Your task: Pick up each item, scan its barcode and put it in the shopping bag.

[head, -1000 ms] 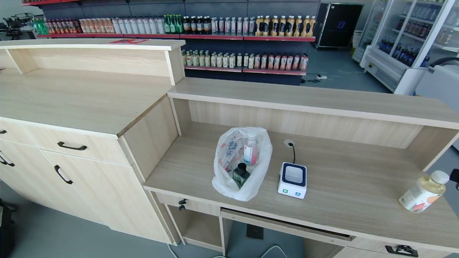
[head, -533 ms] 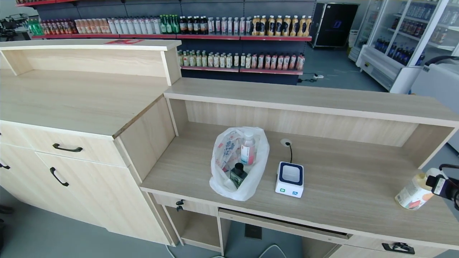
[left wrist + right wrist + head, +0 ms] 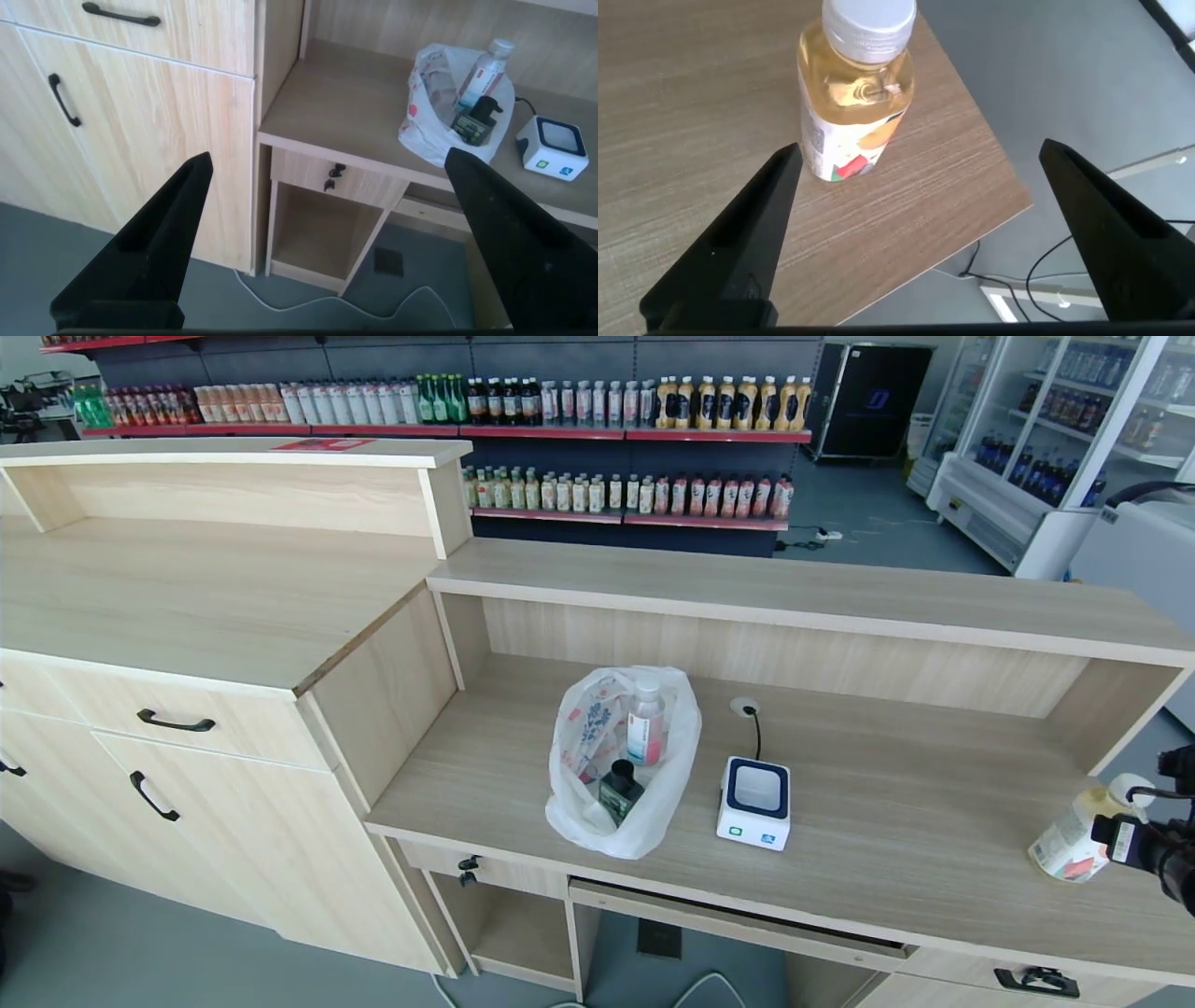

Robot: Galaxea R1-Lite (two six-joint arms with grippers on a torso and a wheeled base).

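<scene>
Shop worktop [image 3: 915,803]: juice bottle [image 3: 854,103] stands upright at the right end, well apart from scanner [image 3: 754,803] and shopping bag [image 3: 625,775]. Right hand [image 3: 910,252], fingers spread, faces it, probably lined up to grasp. Left hand [image 3: 327,243] also spread, parked well above the worktop.

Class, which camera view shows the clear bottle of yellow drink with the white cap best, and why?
The right wrist view: the clear yellow-drink bottle stands close, cap to base. The head view has it far right, small and partly hidden. The left wrist view faces the white plastic shopping bag.
</scene>
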